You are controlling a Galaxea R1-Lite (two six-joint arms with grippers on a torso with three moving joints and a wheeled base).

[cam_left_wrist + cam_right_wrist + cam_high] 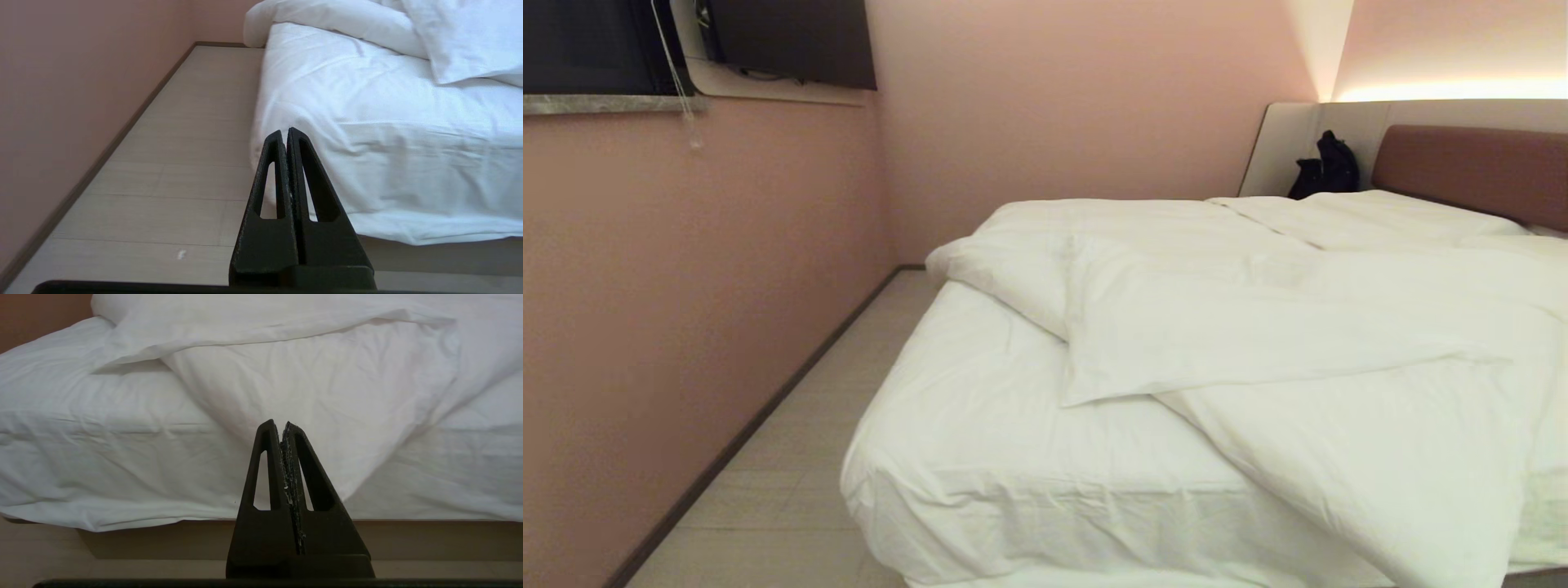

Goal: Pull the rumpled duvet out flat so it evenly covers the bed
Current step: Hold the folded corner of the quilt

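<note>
While the duvet [1298,343] lies bunched on the bed [980,457], folded back on itself toward the headboard [1478,167] with one corner spilling over the near long edge of the bed, we have nothing in hand yet. The near left part of the bed shows only the fitted sheet [964,384], so the cover is far from even.

Our left gripper [284,132] sits off the foot corner of the bed, low, with its fingers pressed together and empty. Our right gripper [278,424] faces the near long side of the bed, level with the hanging duvet corner, also pinched closed on nothing. Neither touches the bedding.

We judge the main risk to be mistaking layers: sheet and duvet are both white and lie against each other at the bed's foot, so a pinch could catch the fitted sheet and drag it off the mattress. A grip on one fold alone could slide the whole heap sideways off the bed instead of spreading it. Pulling from only one corner would likely leave the side of the bed nearest the pink wall [686,310] bare. Further up the bed, the pillows [1380,216] may shift if the folded edge snags them, and the black bag [1327,167] beside the headboard stays clear of all this.
</note>
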